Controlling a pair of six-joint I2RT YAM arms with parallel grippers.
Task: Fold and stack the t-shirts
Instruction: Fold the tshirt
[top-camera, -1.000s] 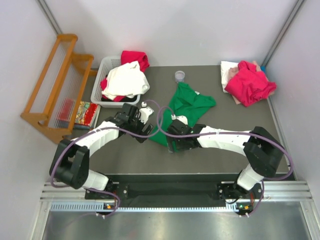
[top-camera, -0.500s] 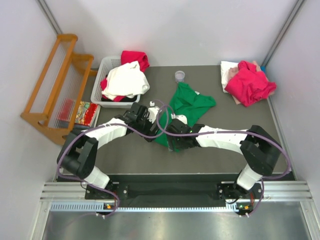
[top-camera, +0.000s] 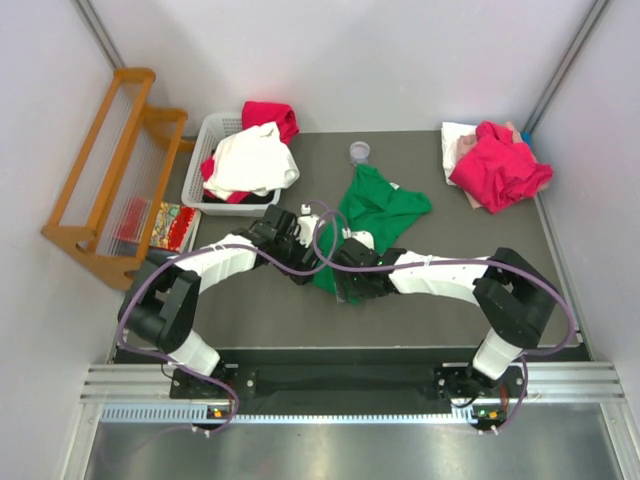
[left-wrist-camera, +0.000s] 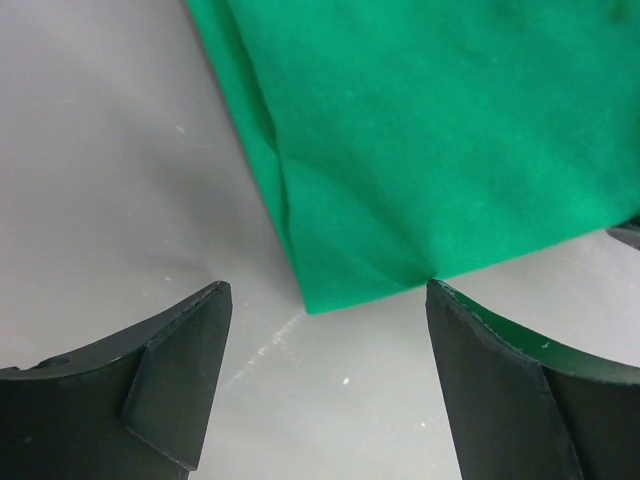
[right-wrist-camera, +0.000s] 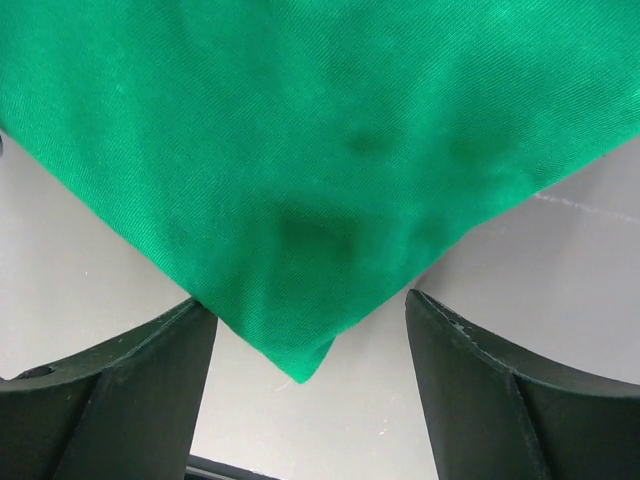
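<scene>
Overhead view: you see the green t-shirt (top-camera: 378, 208) lying crumpled near the middle of the grey surface (top-camera: 470, 240), its near end reaching down between the two arms. The left hand (top-camera: 305, 265) sits at the near-left edge of the cloth. The right hand (top-camera: 348, 285) sits at the near tip, just beside the left.

Left wrist view: the left hand stands wide, its dark fingers (left-wrist-camera: 170, 350) well apart and holding nothing. A corner of the green hem lies flat on the surface between them, meeting the tip of the right-side finger.

Right wrist view: the right hand is also spread wide and grips nothing. A pointed fold of green cloth hangs into the gap between its fingers (right-wrist-camera: 470, 380).

At the far left, note the white basket (top-camera: 205, 150) holding a white t-shirt (top-camera: 250, 160) and a magenta-red t-shirt (top-camera: 272, 115). At the far right a second magenta-red heap (top-camera: 498, 165) rests on pale garments (top-camera: 455, 140). A small clear cup (top-camera: 360, 152) stands beyond the green t-shirt.
</scene>
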